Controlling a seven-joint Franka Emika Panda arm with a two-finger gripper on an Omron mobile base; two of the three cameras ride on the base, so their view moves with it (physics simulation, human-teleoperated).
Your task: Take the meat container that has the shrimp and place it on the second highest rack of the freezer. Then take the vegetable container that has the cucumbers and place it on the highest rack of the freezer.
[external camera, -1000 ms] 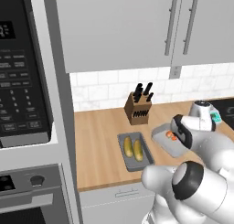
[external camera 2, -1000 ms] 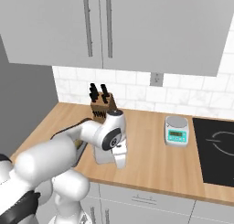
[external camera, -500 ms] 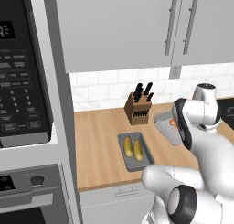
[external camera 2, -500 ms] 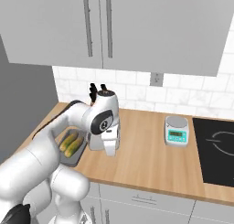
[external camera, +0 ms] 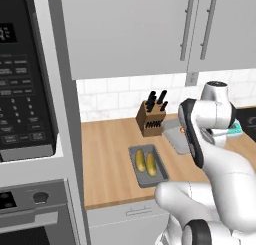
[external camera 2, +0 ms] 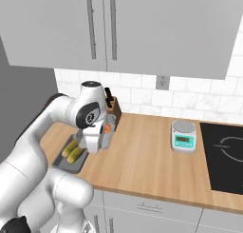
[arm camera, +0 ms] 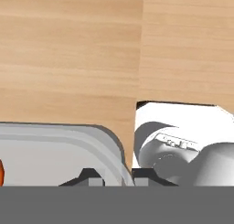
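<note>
Hand view: gripper [arm camera: 112, 176] nearly closed, pinching the rim of the grey shrimp container [arm camera: 55, 152], raised above the wooden counter [arm camera: 91, 49].

The white arm bends up over the bench, its hand turned downward. The gripper [arm camera: 114, 179] has its jaws nearly closed, pinching the rim of the shrimp container [arm camera: 59, 157].

The grey rectangular meat container [external camera: 173, 137] is half hidden behind the white arm; of its orange shrimp [arm camera: 1, 172] a sliver shows at the hand view's edge, and the small scale's display [external camera 2: 182, 140] is unreadable
</note>
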